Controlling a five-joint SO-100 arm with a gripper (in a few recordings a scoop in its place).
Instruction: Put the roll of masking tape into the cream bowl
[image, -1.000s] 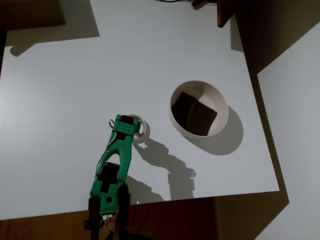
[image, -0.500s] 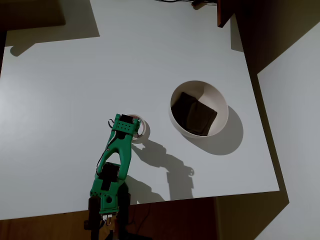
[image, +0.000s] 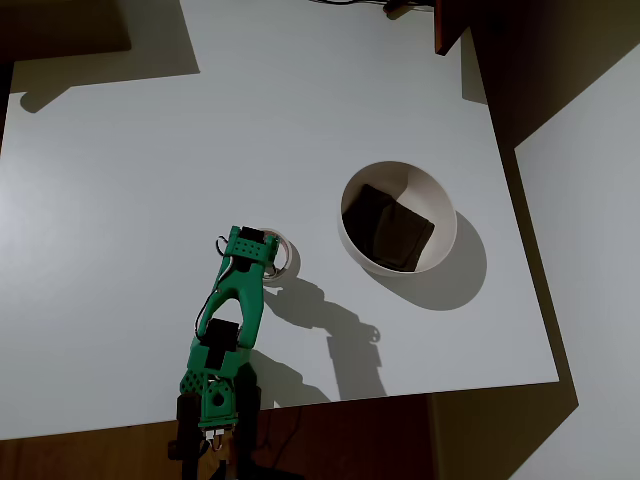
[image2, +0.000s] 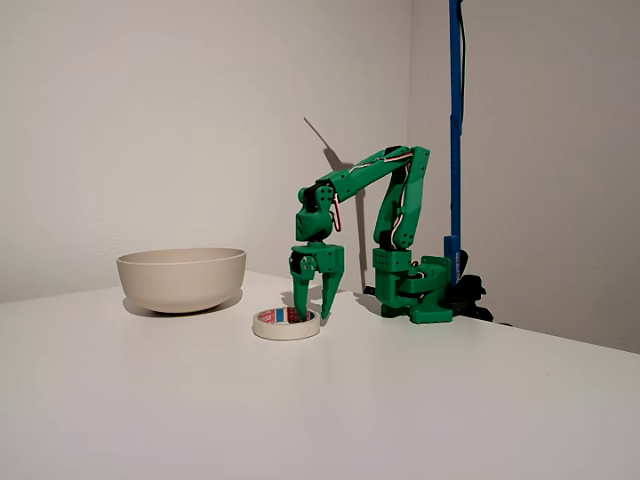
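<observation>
The roll of masking tape (image2: 285, 324) lies flat on the white table, a cream ring with red and blue marks inside. My green gripper (image2: 313, 314) points straight down over it, open. One finger (image2: 301, 298) reaches into the hole and the other (image2: 328, 296) stands just outside the ring's right side. From overhead the gripper (image: 265, 258) covers most of the tape (image: 286, 249). The cream bowl (image: 441, 203) stands apart to the right there, with a dark square pad (image: 388, 227) inside. In the fixed view the bowl (image2: 181, 279) stands to the left of the tape.
The arm's base (image: 215, 395) sits at the table's near edge in the overhead view. A blue pole (image2: 455, 120) rises behind the base. A dark brown block (image: 450, 25) stands at the far right edge. Open table (image: 120, 200) lies left of the arm.
The gripper has come down a little over the tape, and its shadow on the table has drawn in towards it. Tape and bowl have stayed in place.
</observation>
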